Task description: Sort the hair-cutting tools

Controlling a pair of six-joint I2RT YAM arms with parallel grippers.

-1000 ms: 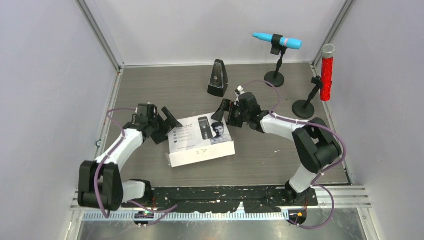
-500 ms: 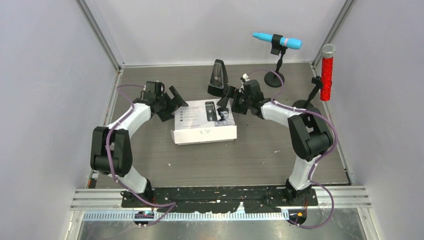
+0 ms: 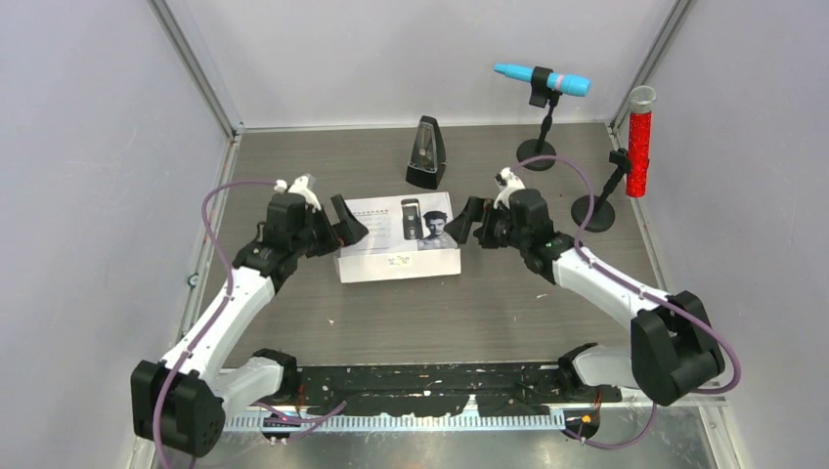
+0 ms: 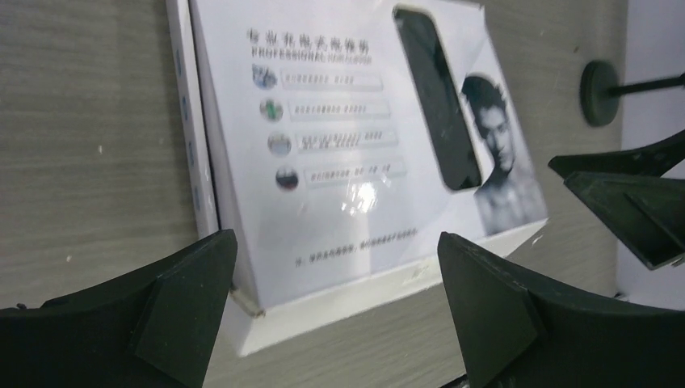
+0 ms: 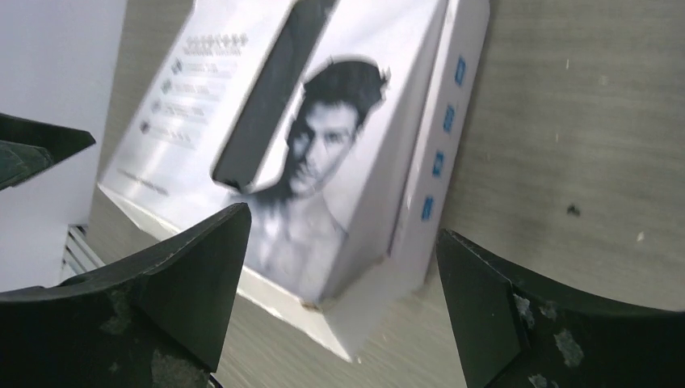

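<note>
Top view: bright, even, diffuse light; faint soft shadows on the table; sharp edge to edge. Left wrist view: white box slightly blurred, small print unreadable, small glare patch at centre. Right wrist view: box soft, dimmer.

Your left arm and right arm: white link shells, bulky black joint housings. You have a purple cable running in loose loops along each arm. Both bases sit on a black plate. A small white fitting tops each wrist. Left gripper: matte black wedge fingers, faces clean. Right gripper: same black wedges, but note the pale scuffs and chipped patches on its fingers.
</note>
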